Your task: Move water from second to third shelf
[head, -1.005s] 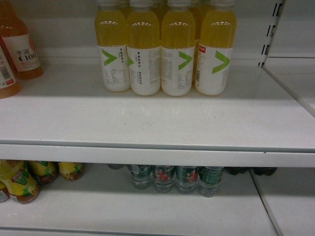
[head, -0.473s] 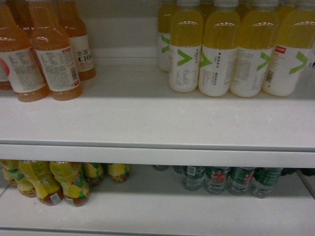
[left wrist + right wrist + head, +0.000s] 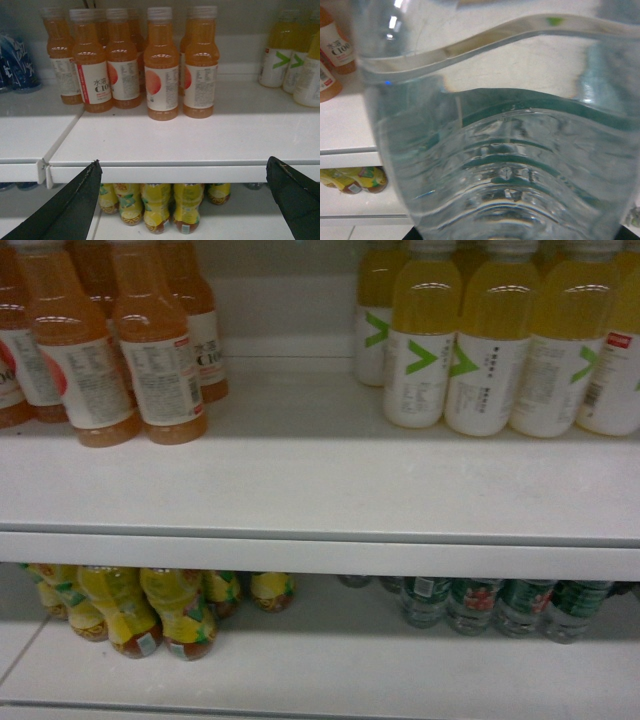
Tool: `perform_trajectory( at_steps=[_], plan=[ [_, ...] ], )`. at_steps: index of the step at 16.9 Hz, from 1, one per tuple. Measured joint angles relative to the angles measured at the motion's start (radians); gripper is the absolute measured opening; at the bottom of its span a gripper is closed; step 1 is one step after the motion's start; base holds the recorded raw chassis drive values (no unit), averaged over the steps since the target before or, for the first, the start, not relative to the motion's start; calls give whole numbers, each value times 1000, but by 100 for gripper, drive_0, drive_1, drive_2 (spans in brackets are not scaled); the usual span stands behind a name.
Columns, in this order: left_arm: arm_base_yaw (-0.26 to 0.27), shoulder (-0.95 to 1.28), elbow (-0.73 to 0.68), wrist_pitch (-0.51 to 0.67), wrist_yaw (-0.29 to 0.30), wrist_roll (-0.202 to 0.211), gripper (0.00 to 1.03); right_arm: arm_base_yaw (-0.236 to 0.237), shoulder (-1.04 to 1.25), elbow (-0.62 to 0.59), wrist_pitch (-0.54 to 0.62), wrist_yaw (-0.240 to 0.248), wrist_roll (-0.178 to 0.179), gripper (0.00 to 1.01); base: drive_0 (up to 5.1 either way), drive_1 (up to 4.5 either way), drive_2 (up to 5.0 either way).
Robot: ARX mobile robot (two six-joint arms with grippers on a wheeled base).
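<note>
Right wrist view: a water bottle (image 3: 500,150) fills nearly the whole picture, clear ribbed plastic with a green band across it, pressed right up to the lens.
Right gripper: only its dark fingertips are visible (at the bottom edge, on both sides of the bottle), so I cannot tell whether it is closed on the bottle.
Left gripper (image 3: 185,200): two dark fingers (image 3: 70,205) stand wide apart at 7 and 5 o'clock of the left wrist view, with nothing between them; they sit in front of the shelf edge (image 3: 175,172).
Upper shelf (image 3: 320,480): bare white in the middle of the head view.
Orange bottles (image 3: 150,350): a cluster at 10 o'clock on the upper shelf, white labels with printed text.
Yellow bottles (image 3: 500,350): a row at 2 o'clock on the same shelf, white labels with a green chevron.
Lower shelf (image 3: 320,670): seen below the edge strip.
Tea bottles (image 3: 150,610): yellow-labelled, at 7 o'clock on the lower shelf.
Waters (image 3: 500,605): several green-labelled clear bottles at 5 o'clock, set back on the lower shelf (only their lower halves show).
Blue bottles (image 3: 17,65): at 9 o'clock of the left wrist view, on the neighbouring shelf bay.
</note>
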State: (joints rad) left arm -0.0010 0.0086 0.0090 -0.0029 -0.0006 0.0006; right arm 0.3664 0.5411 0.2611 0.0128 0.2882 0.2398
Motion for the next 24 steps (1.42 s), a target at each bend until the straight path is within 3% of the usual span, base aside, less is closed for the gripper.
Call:
perform_trajectory(
  at_steps=[24],
  plan=[
    [0,0,0,-1,0,0,98,0,-2,0,0,0,0,40,-494,245,245]
  ],
)
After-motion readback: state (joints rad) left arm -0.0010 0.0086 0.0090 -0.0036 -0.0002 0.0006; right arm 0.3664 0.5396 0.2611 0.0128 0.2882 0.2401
